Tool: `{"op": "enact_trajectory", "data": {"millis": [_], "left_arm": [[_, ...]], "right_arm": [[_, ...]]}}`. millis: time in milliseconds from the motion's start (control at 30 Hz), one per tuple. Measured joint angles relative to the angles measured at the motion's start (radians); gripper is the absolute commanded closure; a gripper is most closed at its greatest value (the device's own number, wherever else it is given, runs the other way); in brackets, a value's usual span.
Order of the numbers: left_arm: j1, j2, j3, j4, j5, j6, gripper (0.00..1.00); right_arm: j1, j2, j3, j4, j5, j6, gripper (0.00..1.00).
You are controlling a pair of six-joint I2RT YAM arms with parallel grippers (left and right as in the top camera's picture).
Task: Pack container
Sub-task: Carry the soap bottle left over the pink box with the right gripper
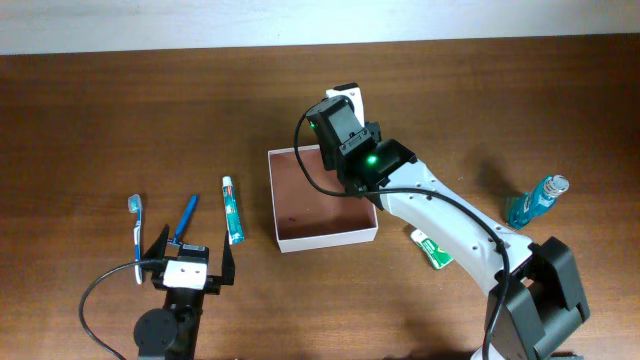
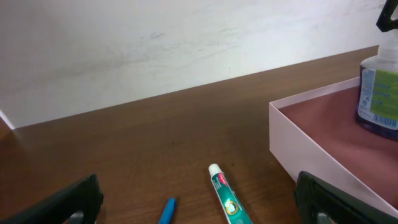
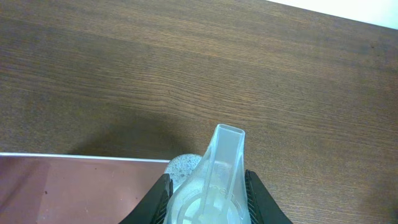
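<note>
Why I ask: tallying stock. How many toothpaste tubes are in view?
1. One tube lies left of the container; a soap pack lies right of it, beside the right arm. Others may be hidden.

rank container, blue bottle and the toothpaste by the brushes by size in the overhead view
1. container, clearly largest
2. blue bottle and toothpaste: similar length, bottle wider, but it stands up toward the camera, so unsure

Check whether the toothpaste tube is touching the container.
Apart. The overhead view shows a strip of bare table between the toothpaste tube and the container wall; the left wrist view shows the same gap.
</note>
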State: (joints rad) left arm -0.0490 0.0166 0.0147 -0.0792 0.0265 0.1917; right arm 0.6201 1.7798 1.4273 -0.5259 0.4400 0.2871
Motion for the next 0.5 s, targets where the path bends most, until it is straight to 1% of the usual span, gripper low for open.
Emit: {"op": "enact_trajectory", "data": {"millis": [367,400,433,467,500], "left_arm": [[0.0,0.0,0.0,0.0,0.0,0.0,0.01],[0.0,0.0,0.0,0.0,0.0,0.0,0.01],[0.0,0.0,0.0,0.0,0.0,0.0,0.01],[0.0,0.0,0.0,0.0,0.0,0.0,0.01],[0.0,0.0,0.0,0.0,0.0,0.0,0.01]], "right_arm": [[0.0,0.0,0.0,-0.019,0.005,0.0,0.76],[0.0,0.0,0.0,-0.019,0.005,0.001,0.66],[0.0,0.0,0.0,-0.019,0.005,0.001,0.63],[0.0,0.0,0.0,-0.018,0.008,0.001,0.57],[0.0,0.0,0.0,-0.018,0.01,0.0,0.55]]}}
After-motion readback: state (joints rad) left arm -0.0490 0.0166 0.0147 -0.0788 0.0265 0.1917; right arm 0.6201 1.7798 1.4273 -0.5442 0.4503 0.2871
